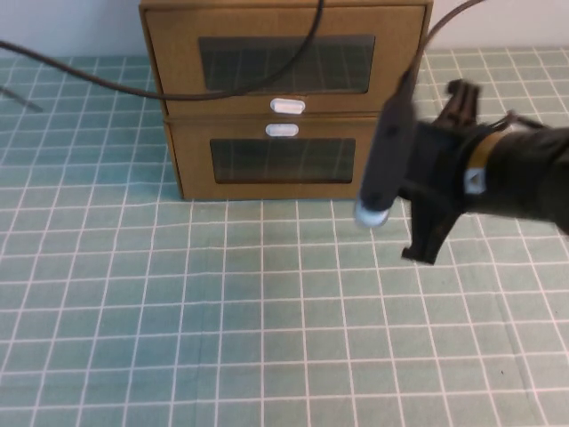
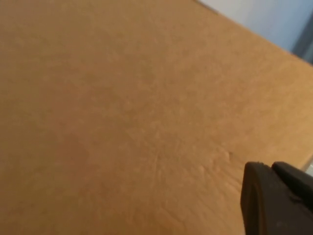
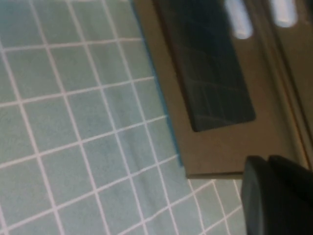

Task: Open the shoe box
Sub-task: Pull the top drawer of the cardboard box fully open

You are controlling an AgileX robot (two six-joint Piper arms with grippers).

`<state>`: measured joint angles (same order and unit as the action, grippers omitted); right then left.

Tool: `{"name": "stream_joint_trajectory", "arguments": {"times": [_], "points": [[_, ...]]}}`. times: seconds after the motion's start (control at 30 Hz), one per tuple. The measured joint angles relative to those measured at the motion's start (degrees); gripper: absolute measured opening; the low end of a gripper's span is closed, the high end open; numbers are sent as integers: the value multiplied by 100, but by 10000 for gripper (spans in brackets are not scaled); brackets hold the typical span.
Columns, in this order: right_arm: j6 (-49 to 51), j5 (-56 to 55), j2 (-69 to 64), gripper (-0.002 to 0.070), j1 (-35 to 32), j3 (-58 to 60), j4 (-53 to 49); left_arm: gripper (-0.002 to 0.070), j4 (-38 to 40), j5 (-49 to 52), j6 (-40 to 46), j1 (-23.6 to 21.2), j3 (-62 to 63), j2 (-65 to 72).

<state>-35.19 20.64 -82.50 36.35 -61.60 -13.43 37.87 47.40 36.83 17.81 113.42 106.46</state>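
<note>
Right now your right tool [image 3: 270,166] is closed and holds nothing. It hovers over the green gridded worktop [image 1: 222,338], near the right front corner of the lower shoe box [image 1: 280,160]. That box stands shut at the back, under the upper shoe box [image 1: 284,62]. Your left tool [image 2: 274,196] sits close to plain brown cardboard; I cannot tell its state.
</note>
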Motion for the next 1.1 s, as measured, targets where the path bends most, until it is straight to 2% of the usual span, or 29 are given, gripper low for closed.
{"name": "stream_joint_trajectory", "arguments": {"times": [0.07,0.13,0.23,0.33,0.43,0.5,0.6,0.73,0.97,1.1], "points": [[131,150,-255,-13,223,-117,-418,-5,115,312,4,0,374,423],[703,363,-511,-13,441,-344,-1042,-5,262,537,-55,0,641,777],[2110,849,-1005,-13,797,-838,-2556,-5,432,644,-238,0,873,942],[3772,1290,-1505,-13,1145,-1248,-4532,-5,477,699,-349,0,922,978],[5665,1330,-1937,-13,1332,-1352,-6689,-5,477,736,-393,-10,949,1000],[6645,1373,-2195,-13,1412,-1412,-7536,-5,489,777,-401,-10,951,1010],[7210,1540,-2510,-13,1508,-1524,-7942,-5,528,813,-406,-10,961,1022],[7448,1735,-2710,13,1529,-1674,-8065,-5,551,835,-406,-10,961,1022],[7725,1729,-2756,204,1509,-1984,-8086,-5,572,905,-406,-10,964,1022],[7737,1719,-2943,243,1404,-2262,-8100,-5,584,916,-406,-10,964,1022]]}}
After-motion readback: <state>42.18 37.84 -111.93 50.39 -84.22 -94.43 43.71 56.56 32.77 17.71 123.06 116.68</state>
